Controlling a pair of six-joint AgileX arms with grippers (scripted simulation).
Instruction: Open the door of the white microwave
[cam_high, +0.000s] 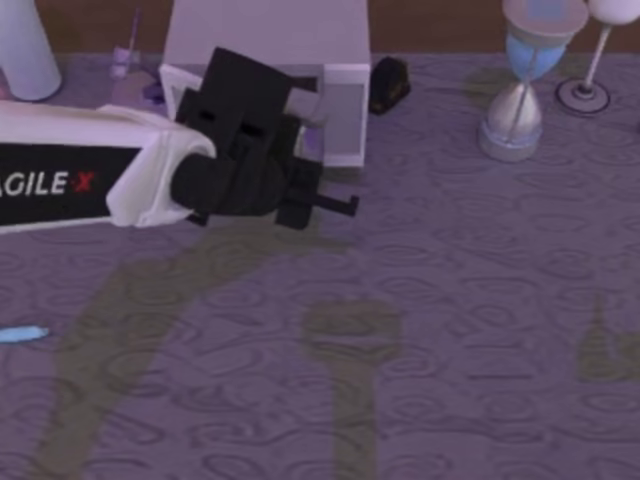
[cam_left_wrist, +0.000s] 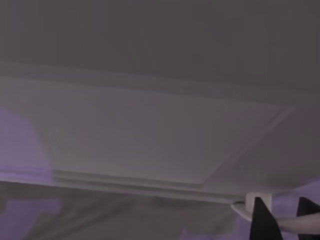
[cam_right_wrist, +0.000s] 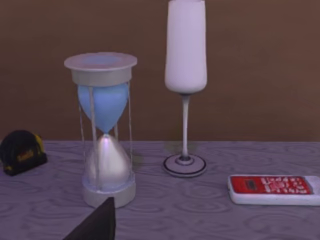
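The white microwave (cam_high: 265, 35) stands at the back middle of the table. My left arm reaches in from the left, and its black gripper (cam_high: 325, 205) sits just in front of the microwave, hiding most of the door in the top view. In the left wrist view the door (cam_left_wrist: 150, 135) fills the picture as a greyish panel with a white frame. Its small white handle (cam_left_wrist: 247, 207) lies between the dark fingertips (cam_left_wrist: 262, 222) of the left gripper (cam_left_wrist: 284, 220), which is shut on it. My right gripper (cam_right_wrist: 100, 225) is parked, out of the top view.
At the back right stand an hourglass (cam_high: 520, 90) and a wine glass (cam_high: 600, 50). A black tape measure (cam_high: 388, 82) lies next to the microwave's right side. A red remote (cam_right_wrist: 275, 189) lies near the glass. A white cylinder (cam_high: 25, 45) stands at the back left.
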